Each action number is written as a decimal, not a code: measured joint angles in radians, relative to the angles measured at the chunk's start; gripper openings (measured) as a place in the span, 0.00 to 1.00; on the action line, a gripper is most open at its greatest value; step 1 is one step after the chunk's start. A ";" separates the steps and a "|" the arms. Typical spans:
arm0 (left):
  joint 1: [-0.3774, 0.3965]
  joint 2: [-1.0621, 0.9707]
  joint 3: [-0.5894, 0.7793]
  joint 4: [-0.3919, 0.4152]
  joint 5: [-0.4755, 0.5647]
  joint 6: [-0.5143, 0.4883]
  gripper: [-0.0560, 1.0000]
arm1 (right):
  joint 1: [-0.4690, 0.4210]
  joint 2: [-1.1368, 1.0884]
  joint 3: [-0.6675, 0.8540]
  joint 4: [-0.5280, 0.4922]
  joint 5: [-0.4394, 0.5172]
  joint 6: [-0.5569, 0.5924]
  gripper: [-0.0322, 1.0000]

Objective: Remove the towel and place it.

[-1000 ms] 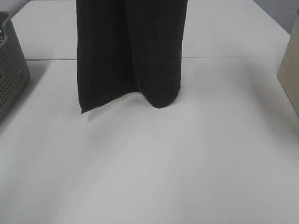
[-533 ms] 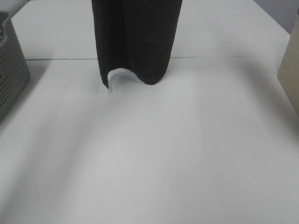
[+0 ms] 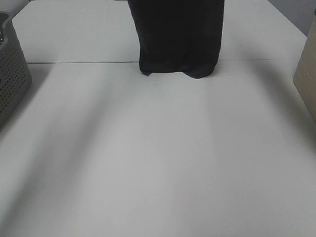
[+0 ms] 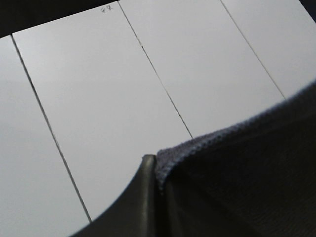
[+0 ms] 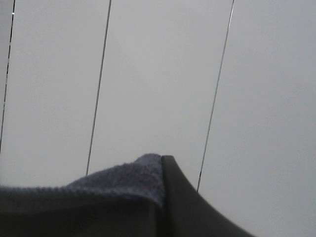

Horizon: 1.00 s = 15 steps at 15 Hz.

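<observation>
Both grippers are clamped on the towel [image 3: 180, 37]. L gripper [image 4: 157, 170]: jaws fully closed w/ the hemmed top edge pinched btwn the fingers. R gripper [image 5: 162, 165]: same, w/ a fold of terry bulging just beside its fingertip. The rest of the towel hangs straight down below the fingers. Its top is out of shot in the high view. Its bottom hem is near the table [image 3: 158, 163] seam; touching or just clear, can't tell. Basket [image 3: 12, 74] sits well off on the L gripper's side, not involved.

Step in hand, I reckon: carrying the hanging towel to its drop spot. To do it well:
- Hold both pinches tight. The grip is only on the edge, so a jerk could slip it.
- Move both arms together at the same height, so the cloth btwn the fingers doesn't twist.
- Lower the bottom hem first, draw the fingers away to lay it flat, release last.

Vs 1 s ago: the towel hung lower and nearer the basket side, w/ one corner kicked out. Now it's higher, farther back and shifted toward the R side, w/ the bottom edge more even.
</observation>
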 joint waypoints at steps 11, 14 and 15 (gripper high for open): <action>0.025 0.012 -0.036 0.100 0.016 0.070 0.05 | -0.011 0.030 0.000 0.026 -0.020 0.003 0.04; 0.025 0.012 -0.101 0.132 0.013 0.088 0.05 | -0.013 0.030 0.000 0.085 -0.116 0.003 0.04; 0.025 0.011 -0.109 0.133 0.009 0.089 0.05 | -0.013 0.030 0.000 0.088 -0.142 0.003 0.04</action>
